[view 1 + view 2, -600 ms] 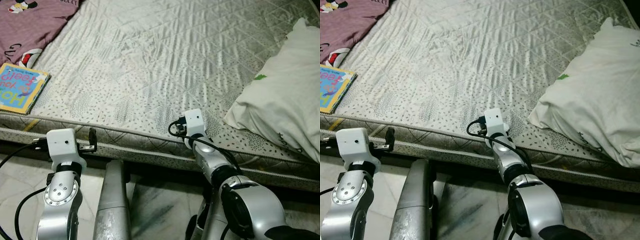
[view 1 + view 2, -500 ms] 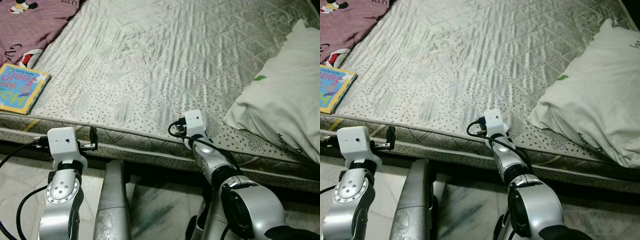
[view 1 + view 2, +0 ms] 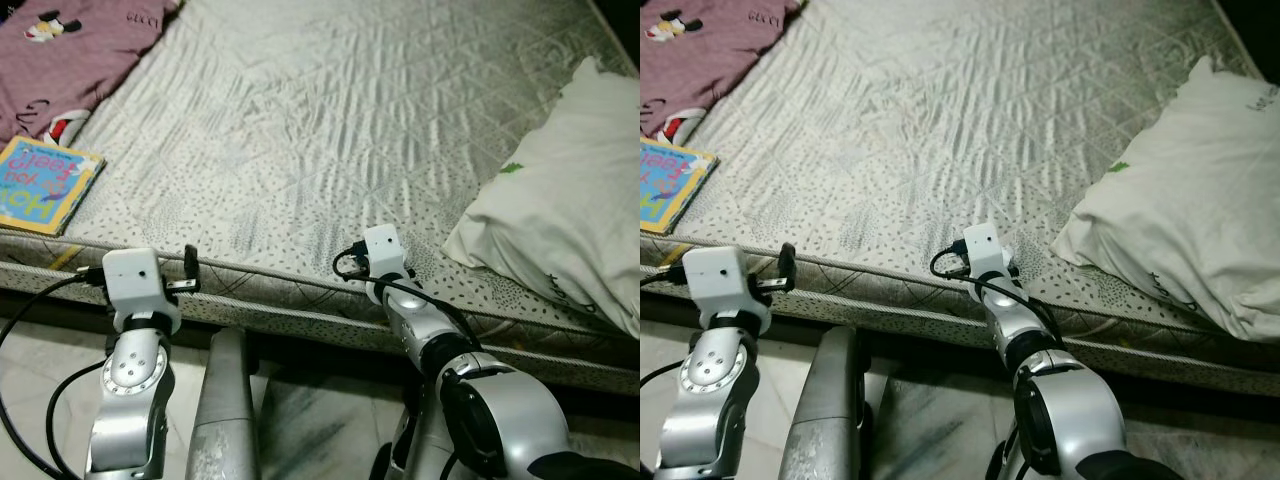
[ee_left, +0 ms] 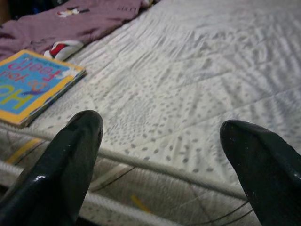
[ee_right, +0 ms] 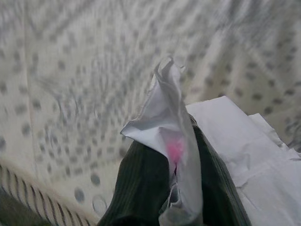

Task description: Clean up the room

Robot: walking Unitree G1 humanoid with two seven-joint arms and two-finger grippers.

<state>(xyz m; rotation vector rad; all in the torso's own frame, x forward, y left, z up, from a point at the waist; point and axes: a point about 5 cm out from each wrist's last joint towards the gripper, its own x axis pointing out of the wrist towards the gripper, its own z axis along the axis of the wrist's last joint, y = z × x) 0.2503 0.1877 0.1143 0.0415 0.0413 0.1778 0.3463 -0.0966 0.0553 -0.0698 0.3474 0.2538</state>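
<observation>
From my remote seat: a book (image 3: pixel 42 186) and maroon cloth (image 3: pixel 70 48), both cropped, lie on the bed (image 3: pixel 330 130). My left pincer (image 4: pixel 167 155) hangs open at the mattress edge; my right pincer (image 5: pixel 171 186) pinches crumpled white paper (image 5: pixel 176 141). A pillow (image 3: pixel 560 235) runs off-frame.

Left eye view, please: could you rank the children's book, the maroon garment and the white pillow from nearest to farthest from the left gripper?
1. Children's book, at the mattress's left edge.
2. Maroon garment, beyond the book, far left.
3. White pillow, far right.

Left gripper sits at the near edge.
</observation>
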